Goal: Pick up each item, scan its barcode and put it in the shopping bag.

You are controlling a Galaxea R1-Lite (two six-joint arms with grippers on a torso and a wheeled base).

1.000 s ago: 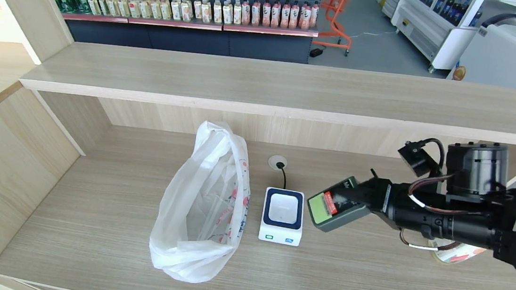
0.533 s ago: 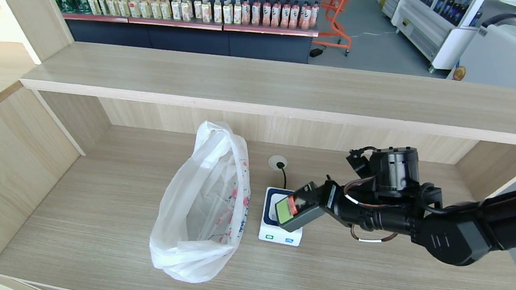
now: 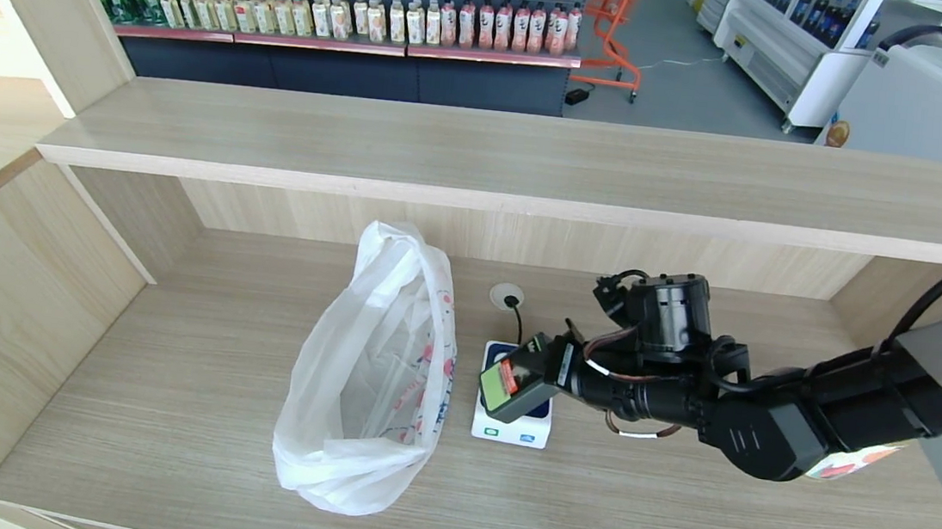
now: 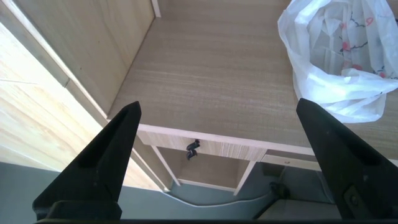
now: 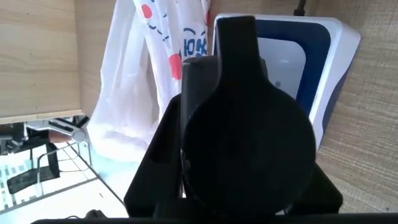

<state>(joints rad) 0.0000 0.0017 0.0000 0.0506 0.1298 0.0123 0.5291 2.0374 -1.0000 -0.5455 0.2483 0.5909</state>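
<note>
My right gripper is shut on a small dark box with a pale green face and a red label. The box hangs tilted just above the white scanner with the blue-rimmed top, covering most of its window. In the right wrist view the box is a dark shape in front of the scanner. The white shopping bag stands open just left of the scanner. My left gripper is open and holds nothing, out past the counter's front edge near the bag.
A round container with a red and white label stands at the right, mostly hidden under my right arm. A raised shelf overhangs the back of the counter, and a wooden side wall closes the left. A cable runs from the scanner to a hole.
My right arm has carried the box leftward, from right of the scanner to directly over it. The bag and scanner have stayed put.
</note>
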